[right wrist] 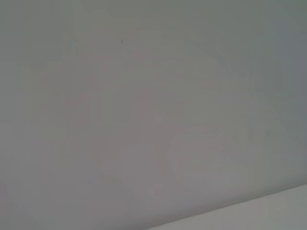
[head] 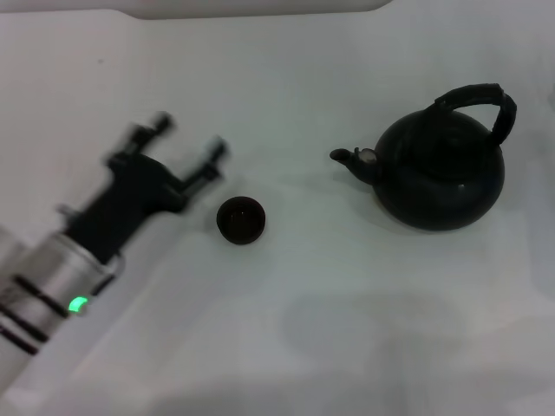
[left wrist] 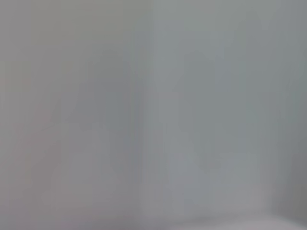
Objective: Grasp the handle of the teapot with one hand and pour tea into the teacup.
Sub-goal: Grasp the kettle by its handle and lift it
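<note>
Teapot (head: 440, 173) and teacup (head: 241, 220) both stand upright on the white tabletop (head: 364, 329), well apart from each other, the teapot toward the robot's right and the teacup nearer the middle. The pot's short spout (head: 351, 159) points toward the robot's left, roughly at the cup, and nothing touches either of them.

The left end effector (head: 186, 143) hovers over the tabletop on the left side of the head view, its two dark fingers spread wide with nothing between them. It sits just beside the teacup, on the cup's left, and reaches forward and to the right.

What the coming grasp turns on is this: the handle (head: 481, 102) arches over the top of the teapot, and its span runs roughly from the middle to the far right side of the pot. From the left end effector it lies far to the right, with the teacup and the spout in between. The right end effector is not in the head view at all, and its wrist view shows only blank pale surface, so whether its fingers are open cannot be told. The left wrist view is likewise blank.

Judging by layout alone, the pot sits on the right arm's side, so the visible arm would have the longer reach across.
</note>
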